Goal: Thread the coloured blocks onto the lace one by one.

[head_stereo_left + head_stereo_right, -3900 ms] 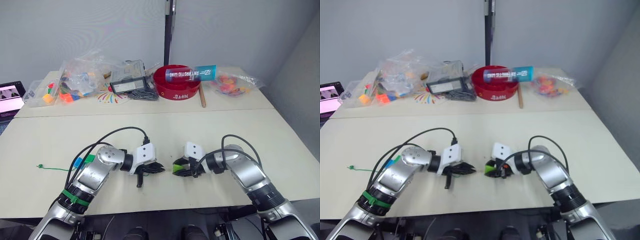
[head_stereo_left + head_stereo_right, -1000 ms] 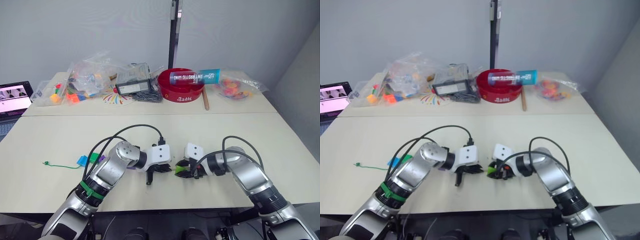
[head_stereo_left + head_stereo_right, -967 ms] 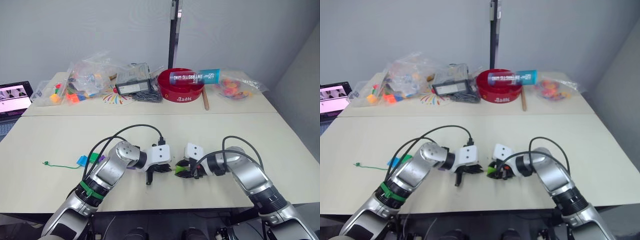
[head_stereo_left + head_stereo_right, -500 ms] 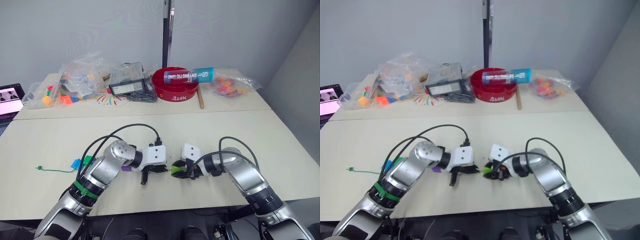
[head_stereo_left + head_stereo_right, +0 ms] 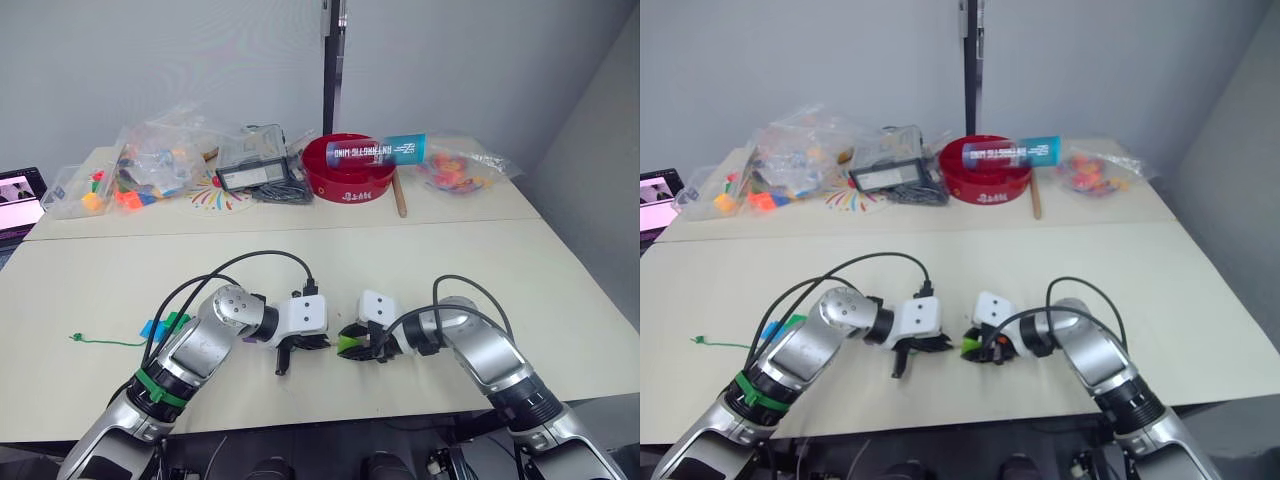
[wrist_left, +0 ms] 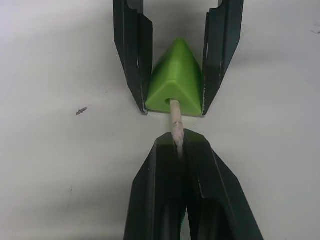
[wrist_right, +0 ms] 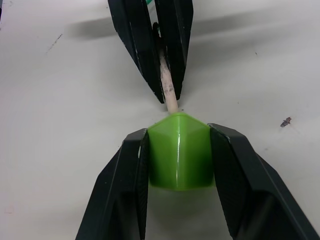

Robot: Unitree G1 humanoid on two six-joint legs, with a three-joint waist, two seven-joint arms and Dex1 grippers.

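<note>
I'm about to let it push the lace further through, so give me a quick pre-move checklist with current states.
1. Right tool grips the light green block on two opposite sides: ok.
2. Left tool pinches the lace's pale tip: ok.
3. Tip has entered the block's hole: ok, seen in the left wrist view.
4. Tip emerging from the block's far side: cannot tell.
5. Rest of the lace lies free on the table without snagging: cannot tell, the left arm hides part of it.
</note>
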